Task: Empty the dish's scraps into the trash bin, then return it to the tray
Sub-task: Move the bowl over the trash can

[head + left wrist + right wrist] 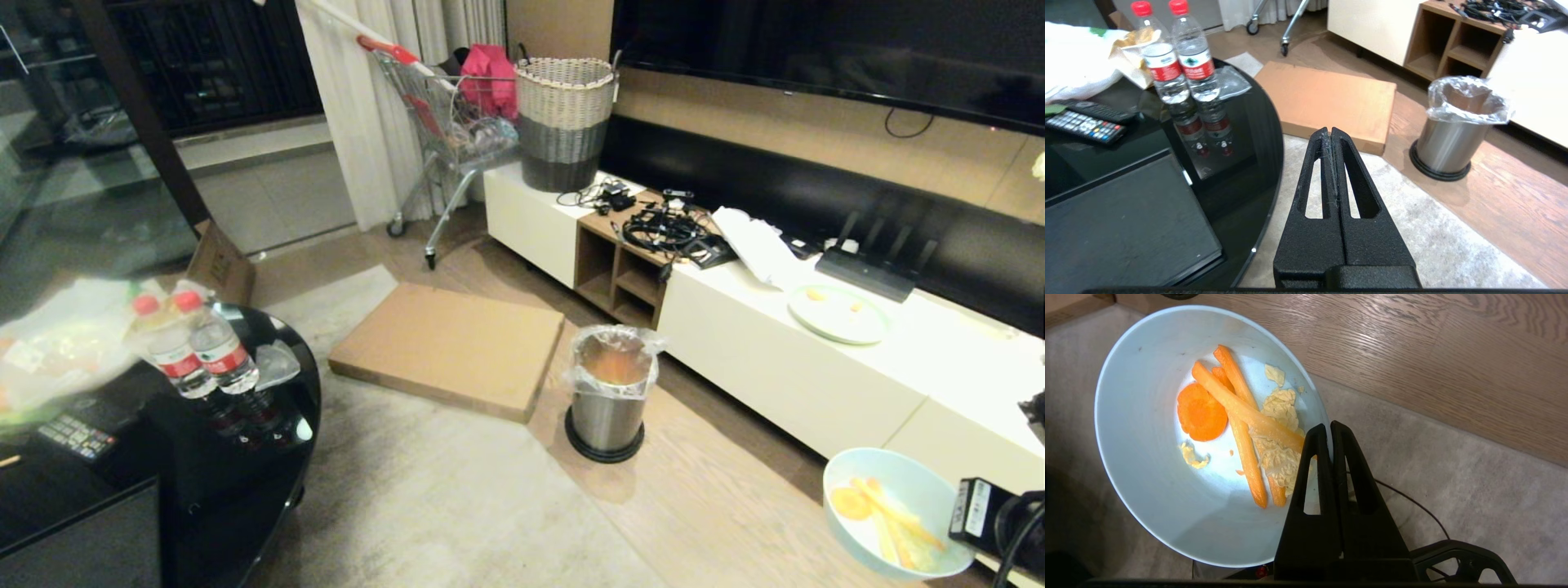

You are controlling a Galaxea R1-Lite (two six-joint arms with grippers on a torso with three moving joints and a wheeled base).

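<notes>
The bowl (pixel 1167 457) is hanging in the air at the robot's right, over the rug edge near the wood floor, w/ its rim pinched by the right gripper (pixel 1329 430), whose fingers are pressing together on the rim at the side nearest the wrist. Inside it the scraps (pixel 1237 424) are sitting loose: a round orange slice, a few long yellow-orange strips lying across each other, plus some pale crumbly bits. In the head view the bowl (pixel 894 510) is showing at the lower right, tilted a little, well apart from the trash bin (pixel 608 392), which is standing upright on the wood floor just in front of the white cabinet (pixel 816 384), its clear liner folded over the rim. A flat cardboard sheet (pixel 449 347) is lying on the floor beside the bin, twd the black round table (pixel 269 425). On that table two water bottles (pixel 200 347) are standing side by side, and a dark tray (pixel 1122 228) is resting at its near edge. The left gripper (pixel 1331 132) is hovering off the table's edge over the rug, fingers pressed together, holding nothing. A green-rimmed plate (pixel 837 314) is sitting on the cabinet top; a wicker basket (pixel 565 122) is standing at its far end.
</notes>
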